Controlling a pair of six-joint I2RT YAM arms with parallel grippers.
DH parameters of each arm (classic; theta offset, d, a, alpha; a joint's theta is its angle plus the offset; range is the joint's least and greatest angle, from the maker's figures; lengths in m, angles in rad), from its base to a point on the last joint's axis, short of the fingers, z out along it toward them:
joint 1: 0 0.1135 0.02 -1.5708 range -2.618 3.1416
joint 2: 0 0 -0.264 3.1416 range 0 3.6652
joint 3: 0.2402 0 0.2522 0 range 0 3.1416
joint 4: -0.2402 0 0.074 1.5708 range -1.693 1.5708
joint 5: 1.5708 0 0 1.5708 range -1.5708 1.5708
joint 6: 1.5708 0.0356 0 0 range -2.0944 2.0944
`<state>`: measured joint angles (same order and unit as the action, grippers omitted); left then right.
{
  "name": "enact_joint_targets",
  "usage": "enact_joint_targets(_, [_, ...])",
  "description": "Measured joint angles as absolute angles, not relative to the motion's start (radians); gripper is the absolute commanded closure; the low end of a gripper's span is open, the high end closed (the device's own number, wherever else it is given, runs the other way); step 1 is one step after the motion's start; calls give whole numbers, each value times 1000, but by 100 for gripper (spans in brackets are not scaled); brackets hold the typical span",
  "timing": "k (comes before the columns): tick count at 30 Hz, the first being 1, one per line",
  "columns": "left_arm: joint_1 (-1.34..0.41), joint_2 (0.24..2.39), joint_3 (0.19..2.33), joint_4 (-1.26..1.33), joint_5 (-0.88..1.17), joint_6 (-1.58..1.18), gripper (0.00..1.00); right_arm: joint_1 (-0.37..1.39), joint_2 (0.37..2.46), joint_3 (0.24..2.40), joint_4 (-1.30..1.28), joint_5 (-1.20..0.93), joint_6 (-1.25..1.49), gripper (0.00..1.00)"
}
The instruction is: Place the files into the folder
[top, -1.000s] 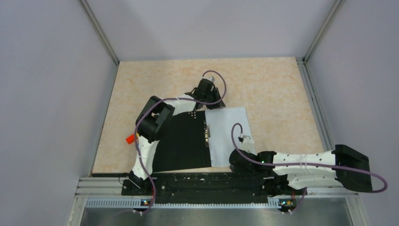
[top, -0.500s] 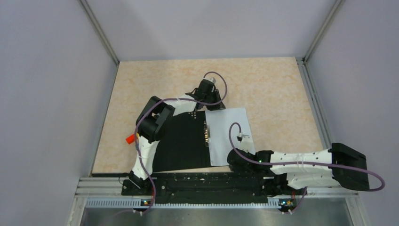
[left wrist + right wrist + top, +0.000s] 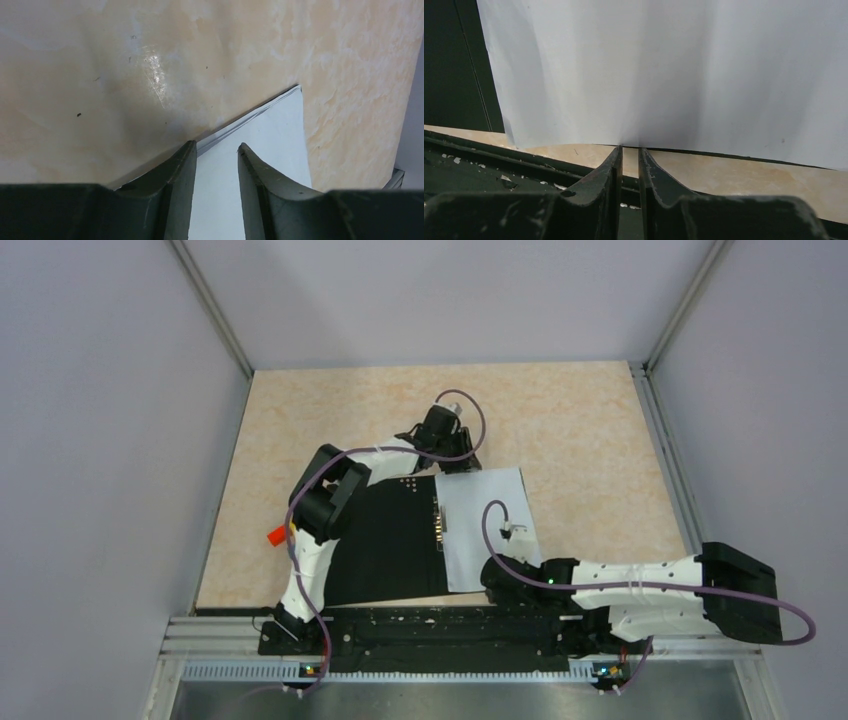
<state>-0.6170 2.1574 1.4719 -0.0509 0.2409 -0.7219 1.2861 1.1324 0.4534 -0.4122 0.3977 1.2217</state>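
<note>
The folder [image 3: 390, 540] lies open on the table, its black inner faces up. The files [image 3: 490, 520], a stack of white sheets, cover its right half. My left gripper [image 3: 458, 462] sits low over the stack's far edge. In the left wrist view its jaws [image 3: 215, 147] stand open, with the files [image 3: 270, 145] showing flat beneath the gap and nothing pinched. My right gripper [image 3: 490, 582] is at the stack's near edge. Its tips [image 3: 630, 149] meet the rim of the files [image 3: 649, 70], with a narrow empty slit between the fingers. The folder's black face [image 3: 454, 65] shows at the left.
A small orange block [image 3: 277, 535] lies by the left arm's elbow, left of the folder. A black rail [image 3: 420, 625] runs along the table's near edge, just behind my right gripper. Grey walls enclose the tan tabletop [image 3: 560, 410] on three sides.
The right arm has crept slightly left along the files' near edge. The left gripper has stayed at the far edge. The sheets lie as before.
</note>
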Motion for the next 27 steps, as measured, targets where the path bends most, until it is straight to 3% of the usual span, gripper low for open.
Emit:
enact_joint_targets(11, [-591,2093,1538,-154,211,-677,49,1286,1132,472,-440,364,1159,72])
enact_joint_targets(15, [-578,2012,1536,-166,199,-677,47,1286,1132,495,-465,333,1134,66])
enact_joint_targets(23, [-543,1738,1332,-168,159,-678,45,1235,1100,624,-550,323,1049,39])
enact_joint_targets(27, [-521,1563,1132,-197,112,-679,47,988,1045,641,-567,289,949,21])
